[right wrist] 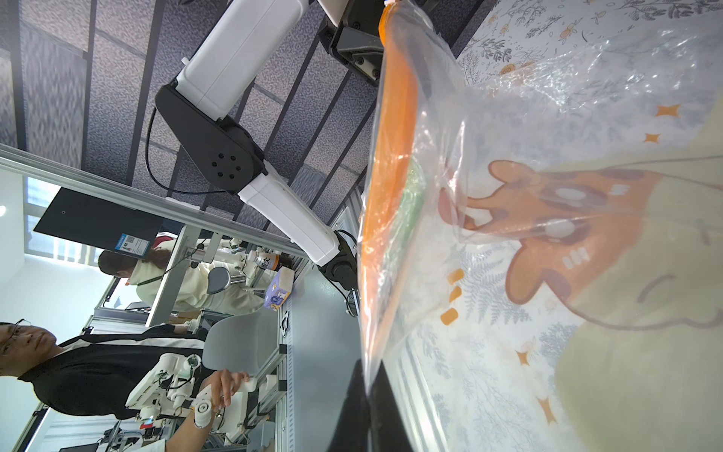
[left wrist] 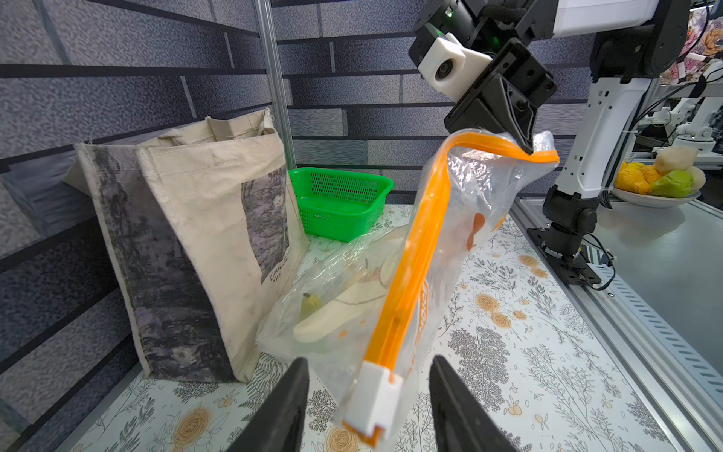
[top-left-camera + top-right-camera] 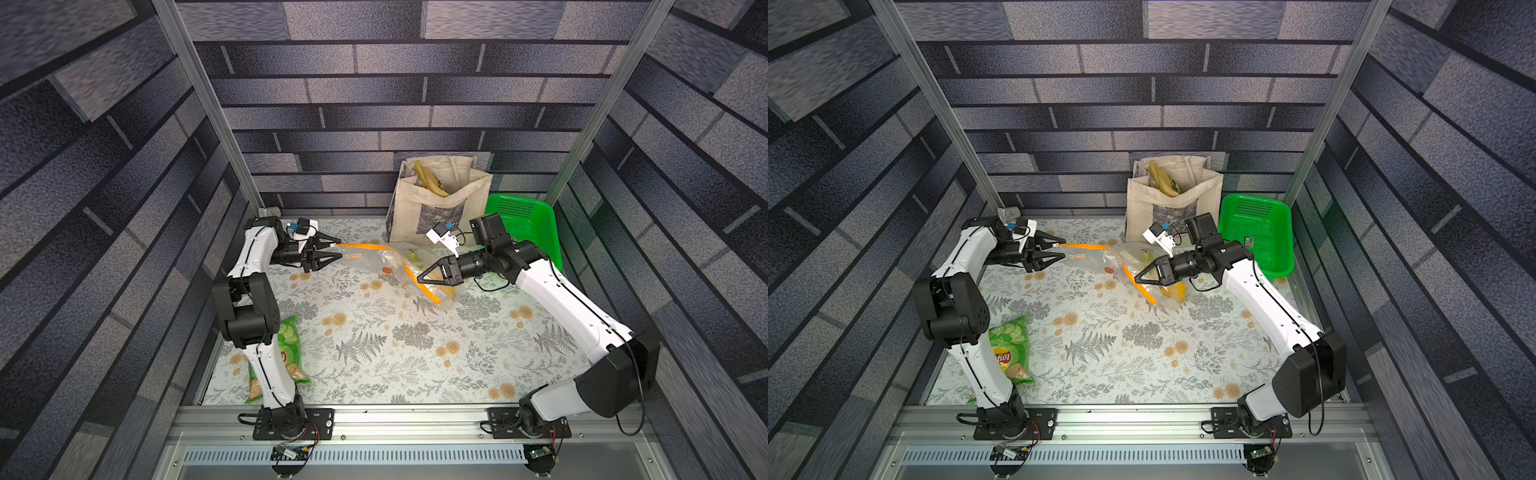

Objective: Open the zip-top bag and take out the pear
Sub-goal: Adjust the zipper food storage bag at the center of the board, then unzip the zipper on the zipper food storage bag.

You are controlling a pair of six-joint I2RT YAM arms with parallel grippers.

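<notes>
Floral table (image 3: 374, 353): bag (image 3: 365, 259), pear (image 3: 1145, 257) inside, sagging stretched between 2 grippers. Right gripper (image 3: 419, 277) pinching strip (image 3: 361, 246); left gripper (image 2: 367, 362) gaping around slider (image 2: 377, 387). I'm judging film light, slippery; aiming for slider.

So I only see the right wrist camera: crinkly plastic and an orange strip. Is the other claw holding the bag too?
Observer: No. The left gripper is open, its jaws either side of the white slider at the end of the zip strip, not touching it.
Operator: Where's the pear?
Observer: The pear lies inside the zip-top bag, near the beige tote.
Operator: Anything to put it in?
Observer: A green basket stands beside the tote.
</notes>
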